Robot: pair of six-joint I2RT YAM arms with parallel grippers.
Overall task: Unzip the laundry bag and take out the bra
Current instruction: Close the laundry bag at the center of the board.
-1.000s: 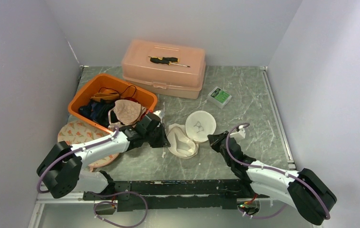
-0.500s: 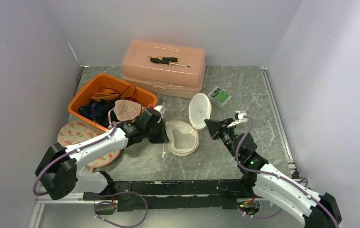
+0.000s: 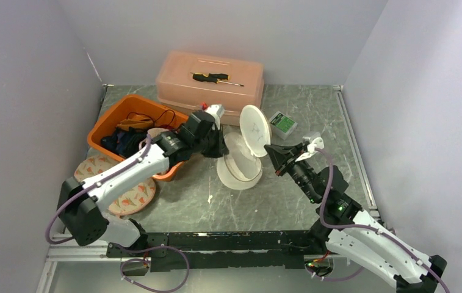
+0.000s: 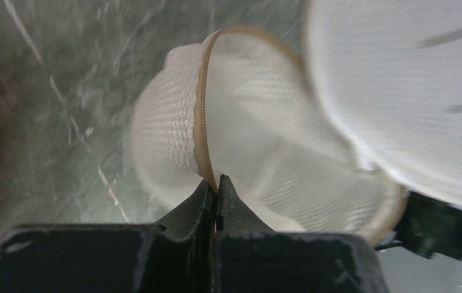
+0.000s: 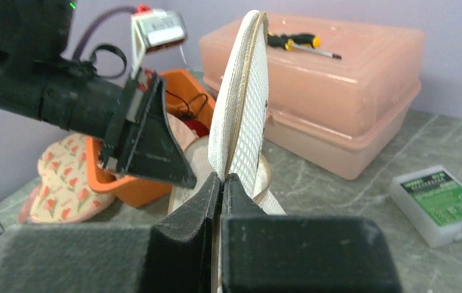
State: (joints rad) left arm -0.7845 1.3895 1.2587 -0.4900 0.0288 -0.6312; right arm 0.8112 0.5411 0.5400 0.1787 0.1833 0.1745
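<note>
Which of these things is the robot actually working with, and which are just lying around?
In the job: laundry bag, pinched on each half by the left end effector and right end effector; I cannot make out the bra inside.

Lying about: orange basket of clothes, pink box, screwdriver on it, green packet, floral mat.

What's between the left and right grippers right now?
The open mesh laundry bag: the left gripper pinches the base's rim, the right gripper the raised lid's edge. Clearest in the top view.
</note>
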